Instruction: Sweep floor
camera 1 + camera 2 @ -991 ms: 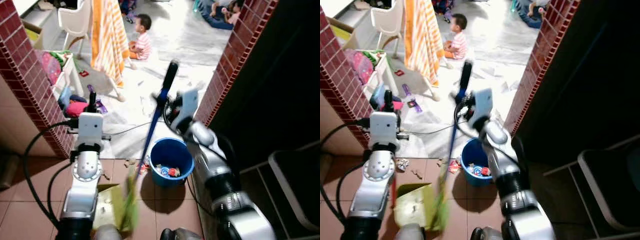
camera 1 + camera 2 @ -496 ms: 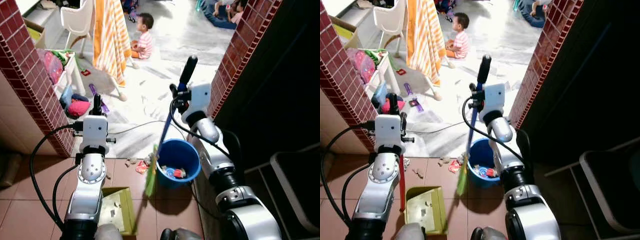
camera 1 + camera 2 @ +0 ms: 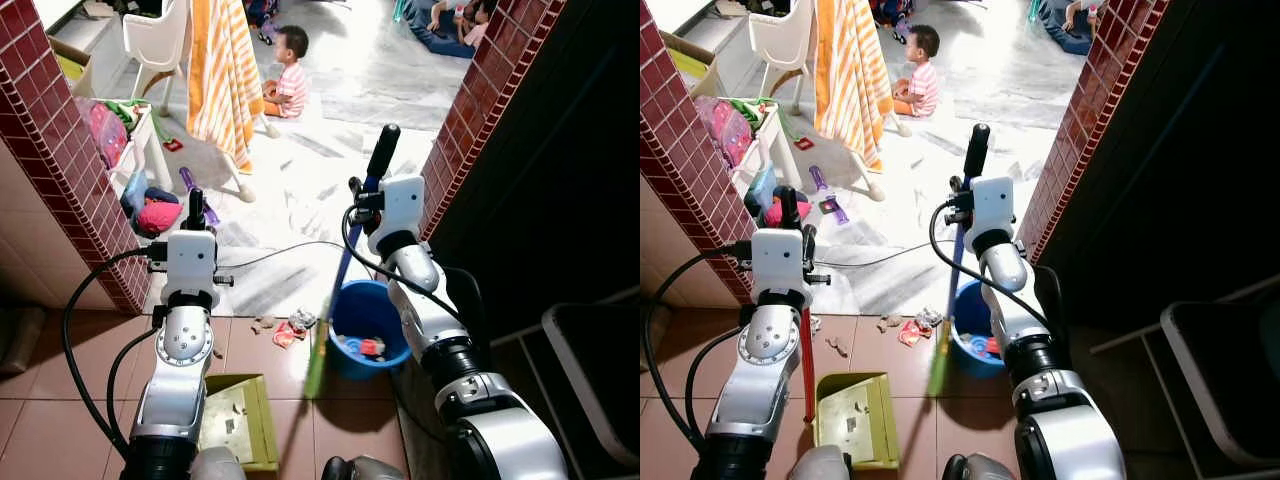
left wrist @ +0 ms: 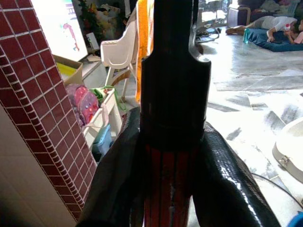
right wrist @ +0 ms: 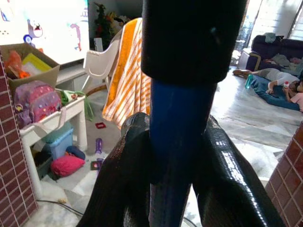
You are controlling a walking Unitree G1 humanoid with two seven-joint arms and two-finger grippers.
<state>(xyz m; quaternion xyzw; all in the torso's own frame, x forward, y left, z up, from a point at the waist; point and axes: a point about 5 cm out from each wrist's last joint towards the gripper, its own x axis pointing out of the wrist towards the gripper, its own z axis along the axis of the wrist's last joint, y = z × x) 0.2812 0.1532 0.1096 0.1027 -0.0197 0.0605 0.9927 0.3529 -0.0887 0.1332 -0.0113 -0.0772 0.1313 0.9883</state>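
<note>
The broom [image 3: 345, 270] is gripped by the right hand [image 3: 362, 190] beside the blue bucket [image 3: 368, 345], and the dustpan [image 3: 853, 418] handle by the left hand [image 3: 786, 212]. Scraps [image 3: 290, 328] left of the bucket remain unswept, so the sweeping is judged unfinished.

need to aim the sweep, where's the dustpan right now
In the head views, the yellow-green dustpan lies on the brown tiles at the robot's lower left, beside its left arm, its red handle held by the left pincer. The blue bucket is to its right.
</note>
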